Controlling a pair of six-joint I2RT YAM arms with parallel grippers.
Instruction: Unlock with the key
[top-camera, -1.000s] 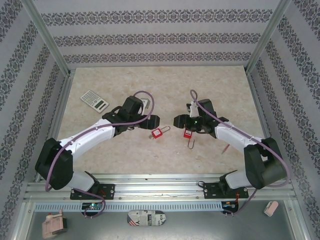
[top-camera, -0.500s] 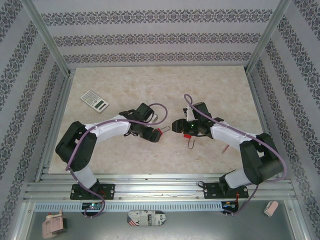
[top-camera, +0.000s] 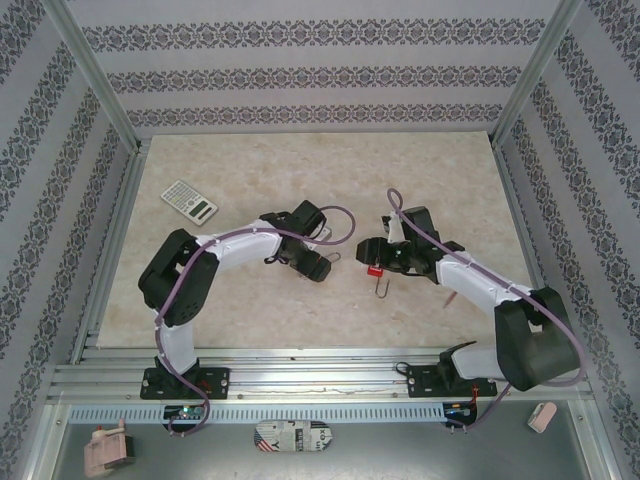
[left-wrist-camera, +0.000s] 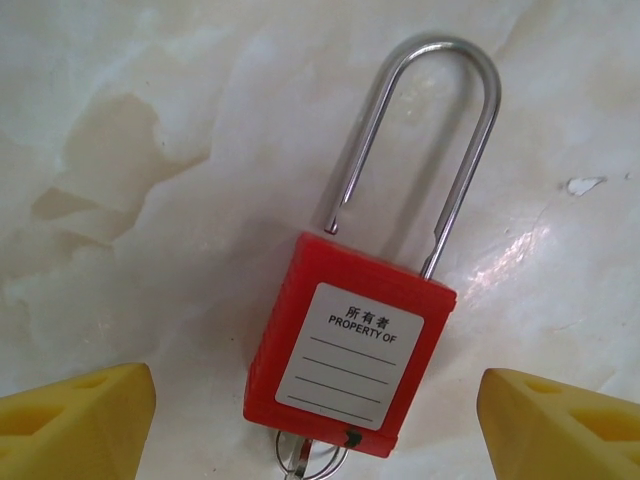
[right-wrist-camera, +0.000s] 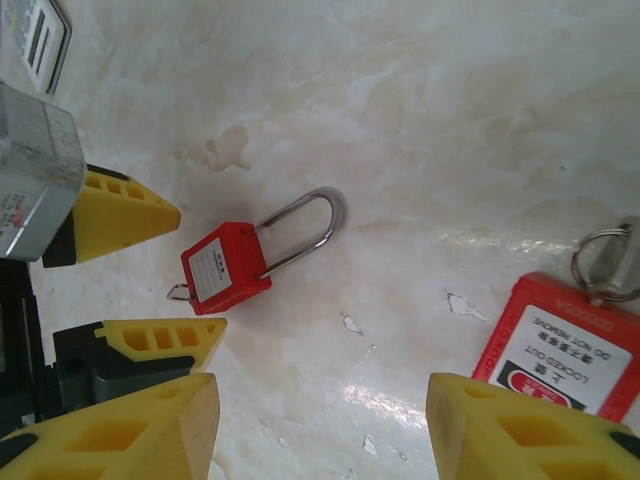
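Since a second ago: left arm folded hard at the elbow, left gripper carried toward 5 o'clock onto the spot where the padlock lay in the open; right gripper drawn a little toward 3 o'clock.

Round about: calculator well apart, at 10 o'clock of the left gripper. Second red padlock with its key ring flat on the marbled table, just at 1 o'clock of the right gripper's right-hand finger.

From the left wrist: padlock flat on the table, shackle toward 12 o'clock, key in its base at 6 o'clock, red body between the yellow fingers and apart from both.

Left fingers spread wide, clasping nothing. Right fingers likewise parted, closed on nothing, with the padlock near at 11 o'clock.
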